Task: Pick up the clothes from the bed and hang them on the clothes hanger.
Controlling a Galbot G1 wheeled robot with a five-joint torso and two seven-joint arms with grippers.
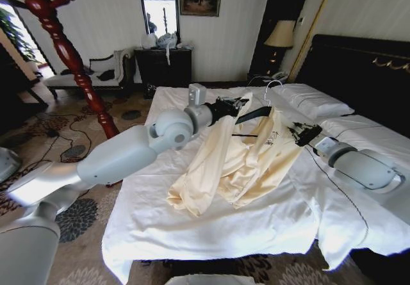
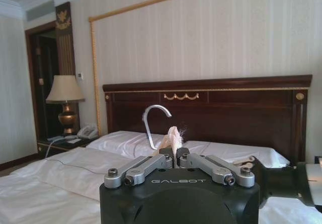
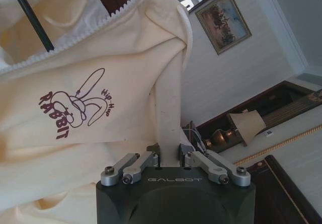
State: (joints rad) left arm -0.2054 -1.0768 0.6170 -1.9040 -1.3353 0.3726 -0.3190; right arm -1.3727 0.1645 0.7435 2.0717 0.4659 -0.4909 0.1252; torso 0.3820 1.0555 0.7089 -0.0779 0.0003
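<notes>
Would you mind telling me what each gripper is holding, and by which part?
Both hold the clothes above the bed: the left gripper pinches a tuft of cream fabric, and the right gripper pinches a fabric edge.

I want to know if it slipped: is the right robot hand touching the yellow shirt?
Touching. The right wrist view shows the right gripper pinching a fold of the clothes.

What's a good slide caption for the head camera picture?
Both pincers, left and right, hold the cream garment with its hanger above the bed.
</notes>
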